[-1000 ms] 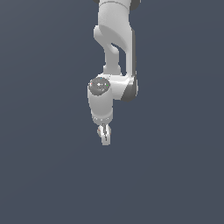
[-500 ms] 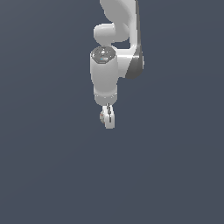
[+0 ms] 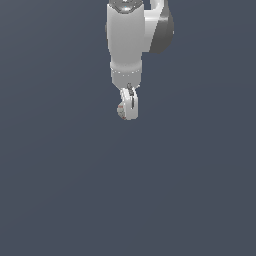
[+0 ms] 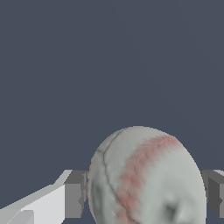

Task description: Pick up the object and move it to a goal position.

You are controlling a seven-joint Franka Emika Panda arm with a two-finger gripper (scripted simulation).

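**Carrying a Ball Aloft, Panda Arm Heads for an Unseen Goal**

Gripping a small off-white ball (image 4: 146, 177) between its two fingers (image 4: 74, 194), the end effector (image 3: 128, 107) hangs below the white arm (image 3: 127, 45) near the top of the exterior view, with nothing but flat grey-blue background around it. No bench surface can be told apart from that backdrop, and no goal marker shows in either view.

The wrist view makes the grasp plain: the ball, stitched with a broad red seam and a thin dark curved line, fills the gap between the grey finger pads, one pad pressed against each side. Clamping it across its middle is likely what keeps a round, roll-prone thing from slipping out during travel.

From outside, the ball shows only as a small rounded shape at the fingertips, partly hidden by the fingers, a hint of red on its side. The arm points straight down, which keeps the load directly under the wrist.

Judging by the task, the pick-up appears done and the carry under way; how far the goal lies cannot be told.
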